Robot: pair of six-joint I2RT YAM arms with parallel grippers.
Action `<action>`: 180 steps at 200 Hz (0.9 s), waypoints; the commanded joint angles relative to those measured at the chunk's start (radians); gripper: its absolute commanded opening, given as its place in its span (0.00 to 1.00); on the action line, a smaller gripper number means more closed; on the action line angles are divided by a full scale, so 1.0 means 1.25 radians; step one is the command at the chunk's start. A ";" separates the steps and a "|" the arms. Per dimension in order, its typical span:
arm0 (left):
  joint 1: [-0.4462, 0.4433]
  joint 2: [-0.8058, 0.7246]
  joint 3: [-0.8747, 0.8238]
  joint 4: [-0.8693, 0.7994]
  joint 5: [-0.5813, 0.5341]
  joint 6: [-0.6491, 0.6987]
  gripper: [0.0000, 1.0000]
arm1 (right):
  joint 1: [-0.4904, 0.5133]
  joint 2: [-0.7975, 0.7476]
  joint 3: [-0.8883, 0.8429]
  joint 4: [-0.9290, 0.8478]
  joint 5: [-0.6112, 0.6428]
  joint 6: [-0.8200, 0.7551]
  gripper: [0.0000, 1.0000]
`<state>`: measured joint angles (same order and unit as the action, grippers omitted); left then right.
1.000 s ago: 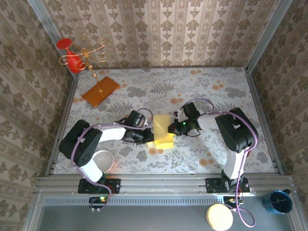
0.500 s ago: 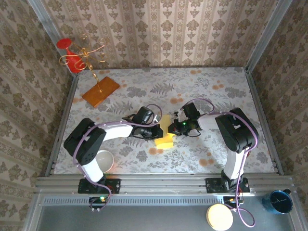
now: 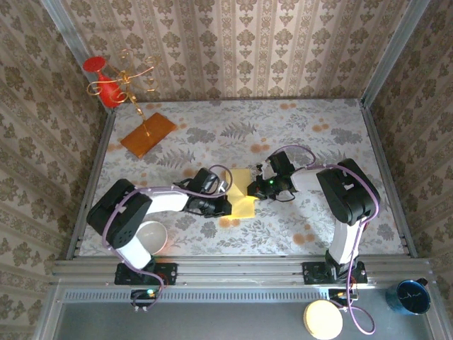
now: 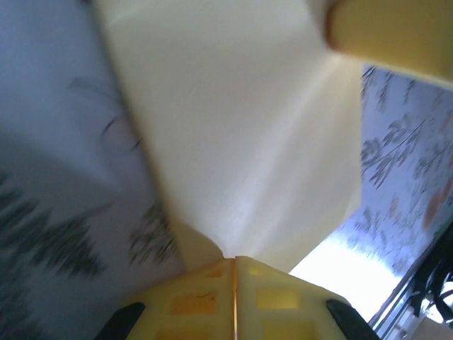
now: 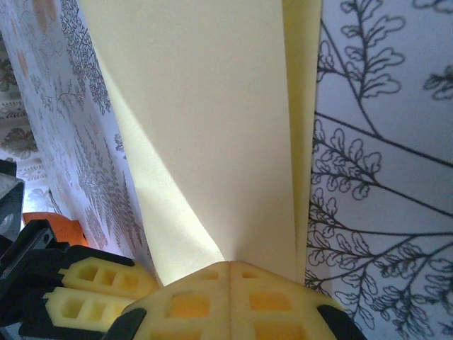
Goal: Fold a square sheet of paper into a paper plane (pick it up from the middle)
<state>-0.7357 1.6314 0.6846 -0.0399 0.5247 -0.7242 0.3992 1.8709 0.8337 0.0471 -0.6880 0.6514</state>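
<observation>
Both claws are pinched shut on the sheet of paper [image 3: 244, 205], which lies partly folded in the middle of the flowery table [image 3: 318, 134]. The left claw [image 4: 233, 263] nips one edge and the right claw [image 5: 230, 268] the opposite one. It looks to me like a fold in progress, so I'd hold the right side steady as an anchor while the left carries its edge over squarely (thin paper buckles if both pull). The white bowl [image 3: 157, 237] by the left arm looks empty. The blue mug [image 3: 400, 297] beyond the near right corner is too dark inside to judge.
</observation>
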 commanded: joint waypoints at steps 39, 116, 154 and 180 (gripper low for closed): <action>0.008 -0.100 0.053 -0.077 -0.017 -0.019 0.09 | -0.031 0.080 -0.077 -0.210 0.242 0.004 0.02; -0.062 0.088 0.129 -0.092 -0.034 -0.023 0.08 | -0.033 0.076 -0.082 -0.201 0.240 0.009 0.02; -0.052 0.055 -0.015 -0.080 -0.046 -0.020 0.08 | -0.035 0.074 -0.080 -0.202 0.240 0.010 0.02; -0.041 0.033 -0.119 -0.033 -0.038 -0.040 0.08 | -0.036 0.069 -0.077 -0.206 0.235 0.009 0.02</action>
<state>-0.8001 1.6650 0.6800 0.0540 0.5022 -0.7486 0.3977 1.8668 0.8310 0.0517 -0.6880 0.6586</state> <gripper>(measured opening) 0.082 0.068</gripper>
